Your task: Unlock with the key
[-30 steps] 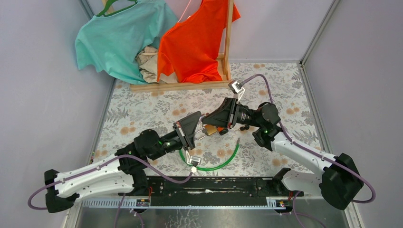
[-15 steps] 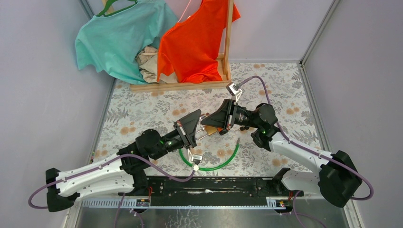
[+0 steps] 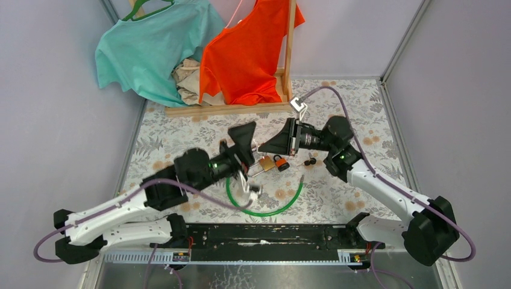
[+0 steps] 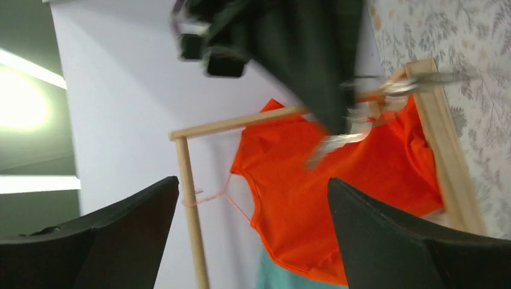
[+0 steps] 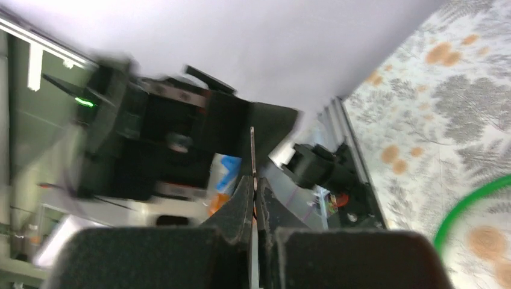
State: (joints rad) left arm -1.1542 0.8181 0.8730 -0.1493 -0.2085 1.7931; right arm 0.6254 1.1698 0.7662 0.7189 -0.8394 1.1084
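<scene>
hands: two; left hand [image 4: 252, 183], right hand [image 5: 253, 186]
keys [image 5: 251, 150]: one in the right hand, others on the table
brass padlock [image 3: 267, 163]: one
orange-and-black item [image 3: 280, 162]: one; kind unclear
green cable loop [image 3: 265, 214]: one
shirts: two; teal shirt [image 3: 141, 51], orange shirt [image 3: 244, 51]
wooden rack [image 3: 289, 54]: one
green hanger [image 3: 144, 7]: one

Shows key [image 5: 252, 155] only edge-on against blurred left arm [image 5: 150, 138]; cannot tell overhead whether touching padlock [image 3: 267, 164].

You operate in a lab test cell: grey panels [image 3: 54, 120] enclose the floral tablecloth [image 3: 181, 138], clothes rack [image 3: 290, 54] at its far edge.
</scene>
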